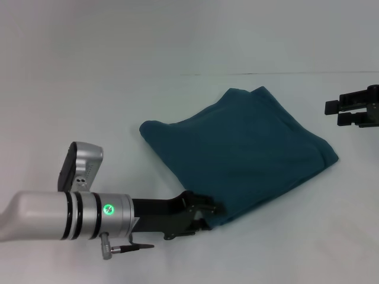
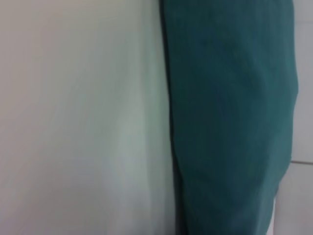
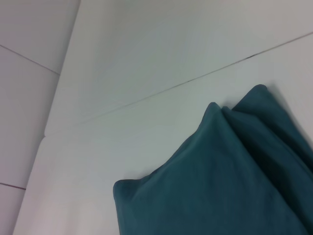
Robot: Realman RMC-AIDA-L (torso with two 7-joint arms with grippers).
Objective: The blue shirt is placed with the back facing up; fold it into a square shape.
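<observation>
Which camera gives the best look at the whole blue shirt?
The head view: it shows the whole folded blue shirt, with the left hand at its near corner. The left wrist view shows only one edge, the right wrist view only its far corners.

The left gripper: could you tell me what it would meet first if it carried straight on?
The left gripper points right and is already at the near corner of the blue shirt; it would likely push into that.
</observation>
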